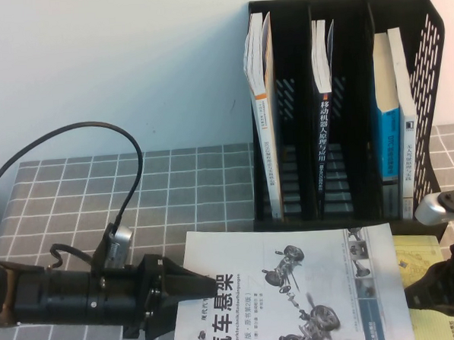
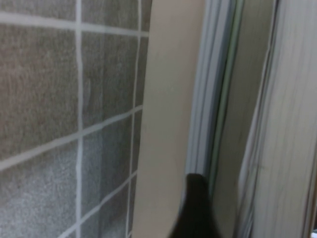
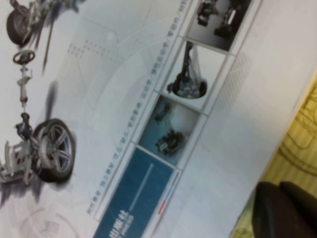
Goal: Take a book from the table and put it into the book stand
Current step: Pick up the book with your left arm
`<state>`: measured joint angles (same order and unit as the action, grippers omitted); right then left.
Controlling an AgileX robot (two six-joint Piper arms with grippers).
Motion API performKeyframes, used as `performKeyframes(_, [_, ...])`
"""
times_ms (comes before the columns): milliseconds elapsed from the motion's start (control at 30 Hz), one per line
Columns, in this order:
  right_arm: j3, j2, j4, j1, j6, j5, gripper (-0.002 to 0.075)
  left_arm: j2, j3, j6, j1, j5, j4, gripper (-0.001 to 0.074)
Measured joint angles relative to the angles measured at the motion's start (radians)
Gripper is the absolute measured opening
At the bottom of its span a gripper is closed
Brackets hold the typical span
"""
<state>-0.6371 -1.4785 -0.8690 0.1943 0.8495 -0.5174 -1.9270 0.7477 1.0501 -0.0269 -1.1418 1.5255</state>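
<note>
The book [image 1: 294, 288], white with car-suspension pictures, lies flat on a yellow-green book on the grey grid cloth of the table [image 1: 99, 192] in front of the book stand [image 1: 428, 76]. My left gripper [image 1: 210, 285] lies low at the front left with its tip at the book's left edge. The left wrist view shows the book's edge [image 2: 257, 124] from very near, beside the cloth [image 2: 49, 124]. My right gripper [image 1: 412, 296] is at the book's right edge. In the right wrist view it [image 3: 285, 208] is shut and empty, beside the cover [image 3: 148, 99].
A yellow-green book [image 1: 426, 255] lies under the white book's right side; it also shows in the right wrist view [image 3: 297, 144]. The stand's three slots hold upright books [image 1: 260, 100] with gaps beside them. A black cable [image 1: 127, 152] loops over the left arm.
</note>
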Motion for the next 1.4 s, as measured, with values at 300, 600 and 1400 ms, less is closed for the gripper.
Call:
performKeyframes(300, [0.0, 0.0, 0.0, 0.0, 0.006, 0.0, -0.0003, -0.002, 0.0, 0.0, 0.0, 0.007, -0.012, 0.0192])
performKeyframes(600, [-0.034, 0.028, 0.122, 0.002, -0.016, -0.061, -0.0003, 0.02, 0.066, -0.062, 0.0, -0.011, -0.088, 0.0113])
performKeyframes(1400, [-0.3, 0.342, 0.495, 0.002, -0.356, -0.16, -0.0003, 0.521, 0.543, -0.629, 0.0, -0.057, -0.483, 0.0112])
